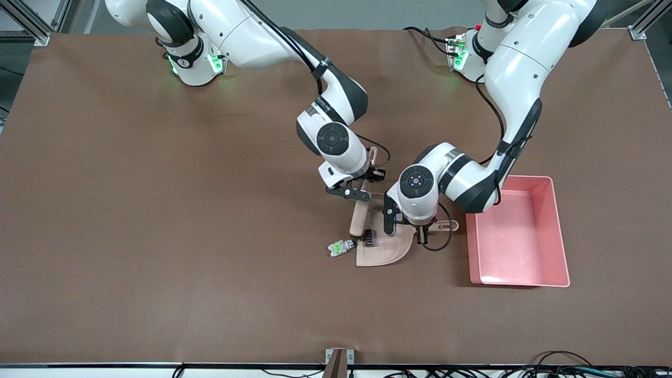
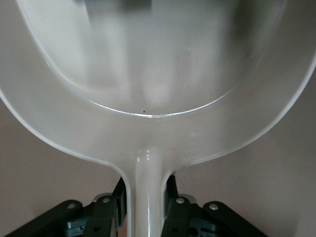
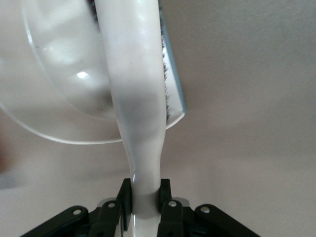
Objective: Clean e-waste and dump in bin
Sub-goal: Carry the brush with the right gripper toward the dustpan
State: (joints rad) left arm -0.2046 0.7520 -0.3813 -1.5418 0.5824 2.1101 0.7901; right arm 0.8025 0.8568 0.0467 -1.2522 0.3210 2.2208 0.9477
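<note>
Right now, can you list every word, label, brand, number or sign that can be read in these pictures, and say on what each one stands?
No text can be read in any view.
A dark mark on the right arm's base collar: too small to read.
Green component: no legible print.
Dark block: none.
Dustpan, brush, pink bin: plain, no label.

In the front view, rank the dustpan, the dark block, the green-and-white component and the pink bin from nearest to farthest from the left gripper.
1. dustpan: its handle is held in the left gripper.
2. dark block: at the dustpan's mouth.
3. pink bin: toward the left arm's end.
4. green-and-white component: on the table past the block.
</note>
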